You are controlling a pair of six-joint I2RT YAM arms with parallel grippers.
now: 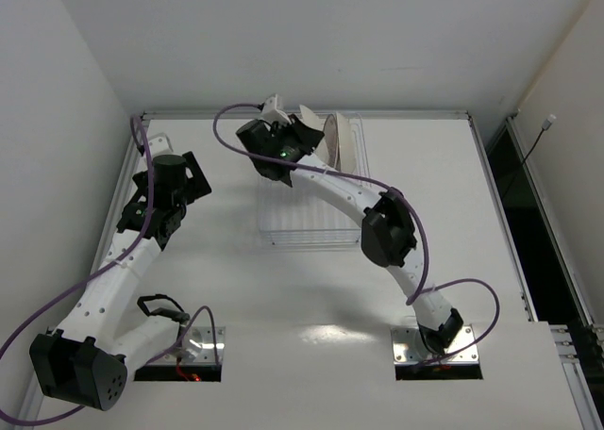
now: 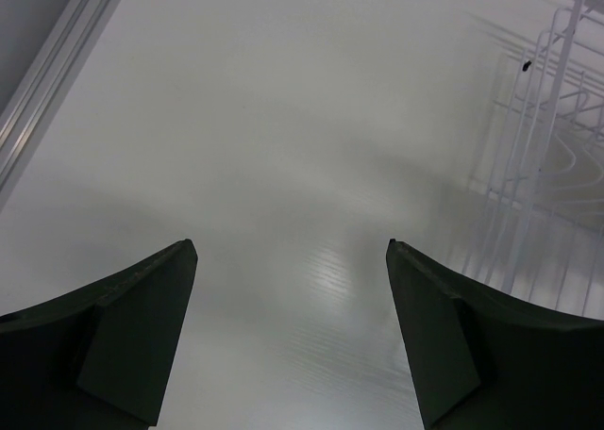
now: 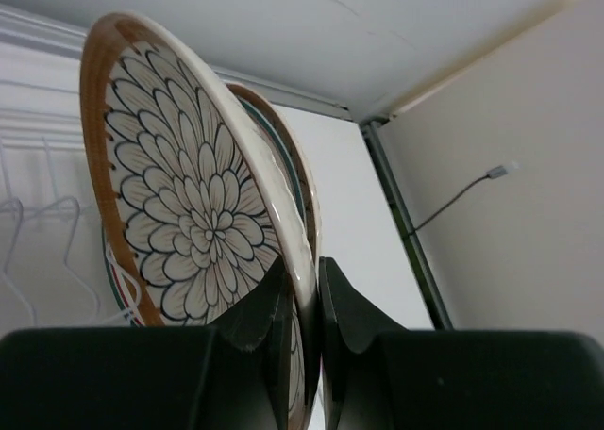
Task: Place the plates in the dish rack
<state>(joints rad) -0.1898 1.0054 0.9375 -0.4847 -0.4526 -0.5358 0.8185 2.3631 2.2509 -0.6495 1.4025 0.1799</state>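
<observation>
Plate (image 3: 189, 194) | I am pinching its rim in the right gripper (image 3: 304, 270) over the dish rack (image 1: 307, 227); left gripper (image 2: 293, 251) hanging spread, empty | next, I judge: lowering it upright between tines

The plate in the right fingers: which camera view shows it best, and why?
The right wrist view: the plate fills much of the frame, petal pattern clear, its edge pinched between the fingers. The top view shows it only small and edge-on above the rack; the left wrist view, not at all.
</observation>
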